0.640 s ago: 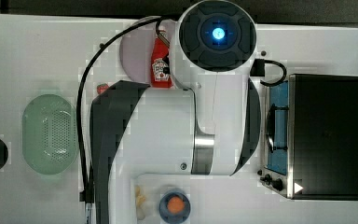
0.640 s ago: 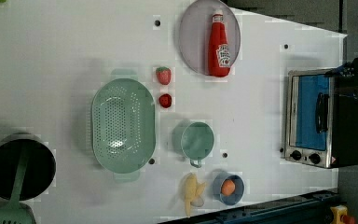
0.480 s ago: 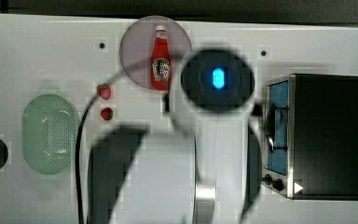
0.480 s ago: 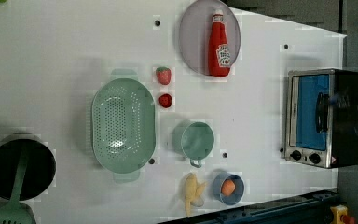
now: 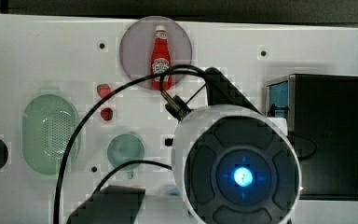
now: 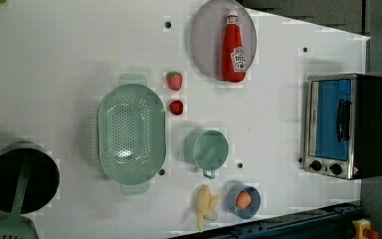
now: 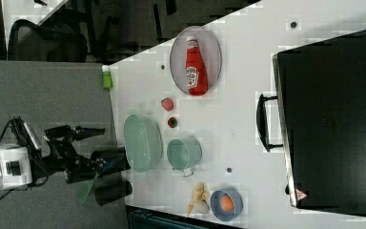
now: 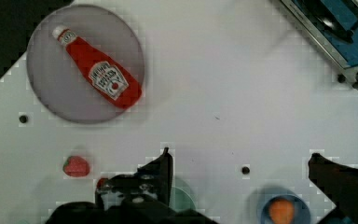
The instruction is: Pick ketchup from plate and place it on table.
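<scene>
The arm has swung off the lilac round plate [image 5: 135, 46]; the red ketchup bottle [image 5: 161, 58] lies ungrasped near the worktop's edge, gripper [image 8: 240, 161] wide open.

beyond the white worktop, the right view shows grey floor [image 7: 52, 95] and a dark office chair [image 7: 43, 43] at the right view's upper left. a dark strip [image 5: 182, 7] runs past the far edge in the top view. light falls evenly, with soft shadows.
</scene>
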